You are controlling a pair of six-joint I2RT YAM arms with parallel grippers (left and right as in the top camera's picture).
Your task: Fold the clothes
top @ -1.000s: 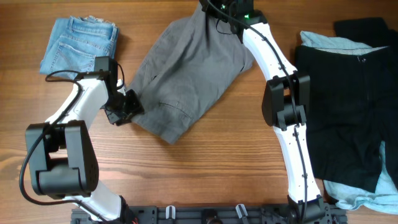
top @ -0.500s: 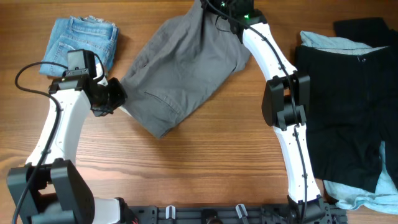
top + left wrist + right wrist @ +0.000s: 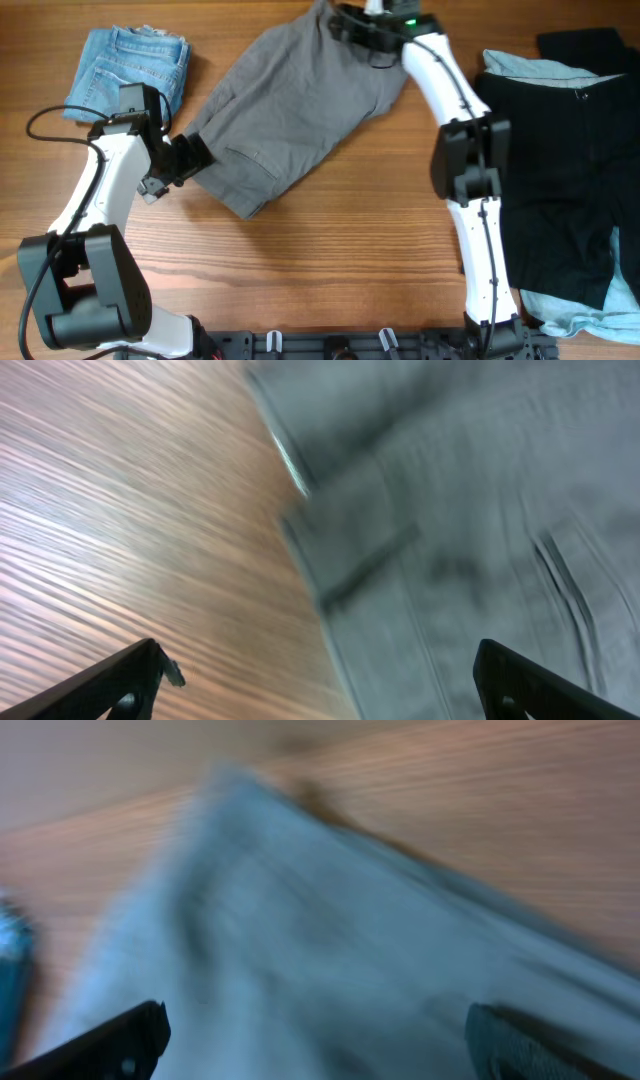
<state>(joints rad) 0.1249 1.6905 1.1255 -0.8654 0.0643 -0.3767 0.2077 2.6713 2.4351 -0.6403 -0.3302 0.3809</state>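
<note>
Overhead: the wood counter (image 3: 330, 270) fills the view. Biggest item is the black shorts (image 3: 560, 180), spread flat at far right on top of a pale-blue garment (image 3: 520, 65) whose edges show above & below them. Next, the mid-grey shorts (image 3: 290, 110): lying diagonally at centre-top, upper end at the far edge of the counter, lower end pointing toward the near left. Blue denim shorts (image 3: 125, 65) sit folded in the top-left corner, w/ a strip of bare wood between them & the grey pair.

I see the L hand (image 3: 185, 158) at the grey shorts' lower-left edge, right beside the fabric. R hand (image 3: 350, 25) is over the upper end, at the far edge.

L wrist cam: fingers (image 3: 130, 675) spread wide at the frame's bottom corners, nothing between them, grey hem & bare wood underneath, so released. R wrist cam is v. blurred, but its fingers (image 3: 120, 1040) also stand wide apart w/ grey cloth below, not pinched, so released too.
</note>
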